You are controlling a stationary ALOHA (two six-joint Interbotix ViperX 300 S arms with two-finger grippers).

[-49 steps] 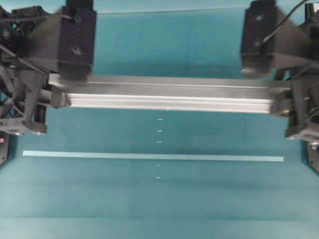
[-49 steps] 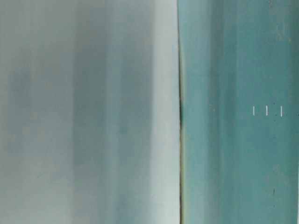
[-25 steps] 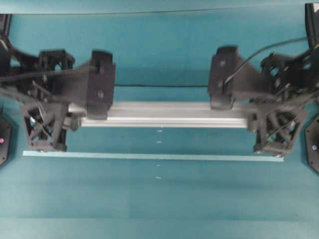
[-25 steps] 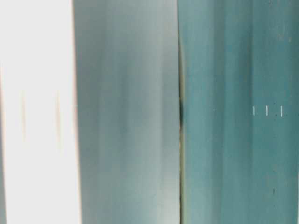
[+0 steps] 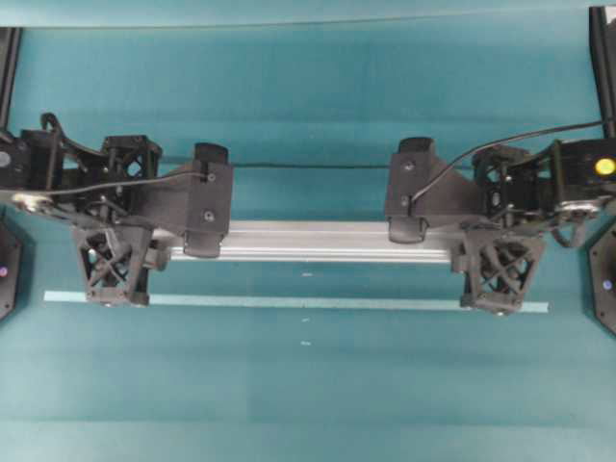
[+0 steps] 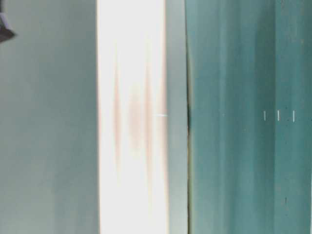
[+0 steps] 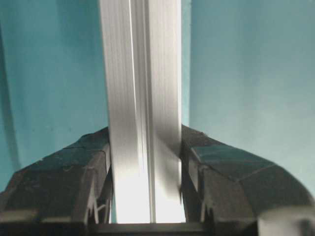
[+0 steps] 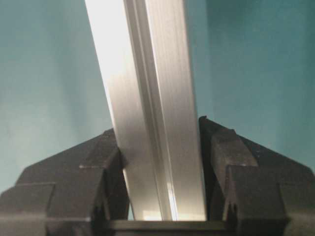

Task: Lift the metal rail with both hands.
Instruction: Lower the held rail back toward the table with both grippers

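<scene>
Teal cloth covers the whole desk (image 5: 308, 404), and a thin pale tape strip (image 5: 308, 302) lies across it from left to right. Just behind this strip, the metal rail (image 5: 313, 242) stretches level across the middle of the overhead view, parallel to the strip. The left hand (image 5: 154, 241) grips the rail near its left end, and the right hand (image 5: 472, 241) grips it near its right end. In the left wrist view the rail (image 7: 142, 123) passes between two black fingers (image 7: 93, 172) that press on both its sides, so this hand is closed on it. In the right wrist view it is the same: the rail (image 8: 157, 123) sits between the fingers (image 8: 98, 167), which touch it on both sides, though the bar looks a little slanted there. The table-level view shows only a bright blurred band (image 6: 131, 117), probably the rail very close to the lens, and it tells nothing about the height. The rail does not rest on the cloth but hangs above it. My judgement is that the step in hand is carrying the rail in a firm two-sided hold. The next move needs both arms to go at the same speed and keep the bar level, because an unequal motion could twist it inside the fingers.
</scene>
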